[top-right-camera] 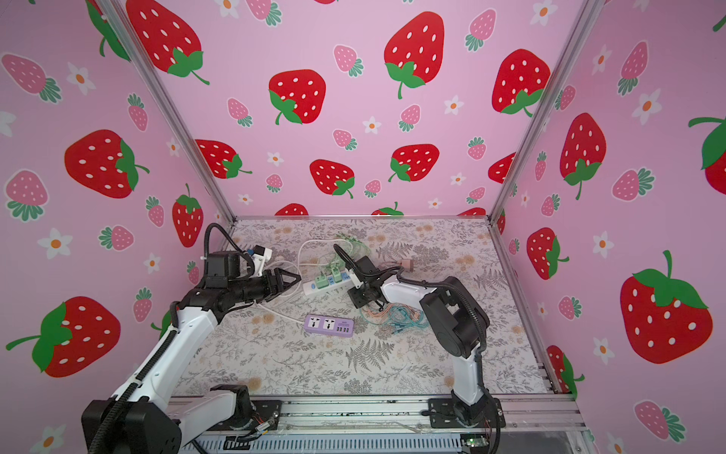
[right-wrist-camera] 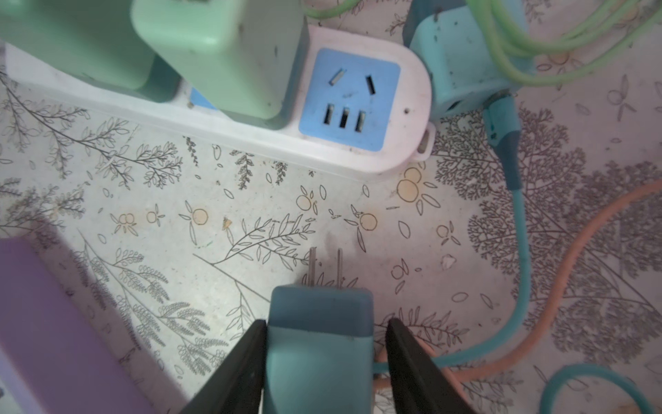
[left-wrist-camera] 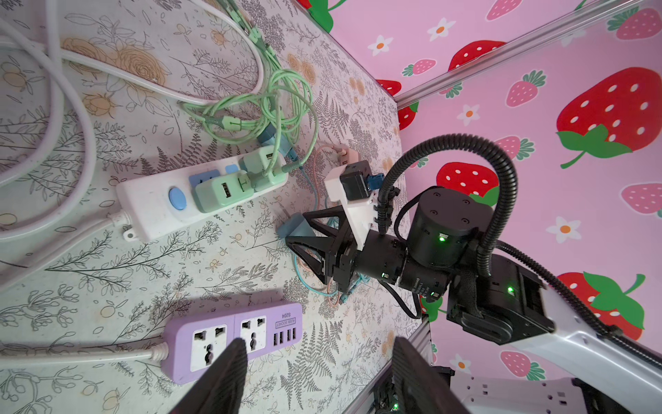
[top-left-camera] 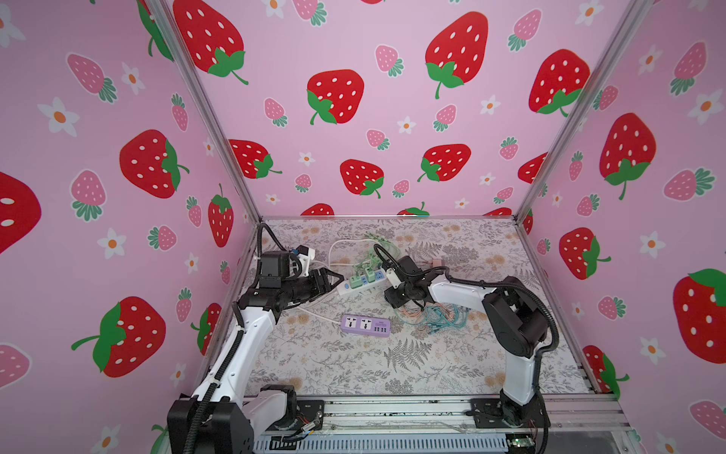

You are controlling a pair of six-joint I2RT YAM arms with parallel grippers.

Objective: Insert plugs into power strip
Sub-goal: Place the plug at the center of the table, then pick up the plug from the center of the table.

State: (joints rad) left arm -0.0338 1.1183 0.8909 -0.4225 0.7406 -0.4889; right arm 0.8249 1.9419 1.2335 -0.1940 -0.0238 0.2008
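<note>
**A teal-blue plug (right-wrist-camera: 318,351) is aimed at the free blue socket (right-wrist-camera: 349,98), not yet inserted.**

The plug is seen between the jaws of the right pincer (right-wrist-camera: 326,321), prongs pointing forward. A slim gap is noticed at one jaw, so a firm clamp cannot be told. The socket of the white power strip (right-wrist-camera: 250,132) lies ahead of the tips, slightly aside. Probably the prongs must be lined up with the slots, then pushed in. The left pincer (left-wrist-camera: 319,341) is spread apart and empty.
</note>
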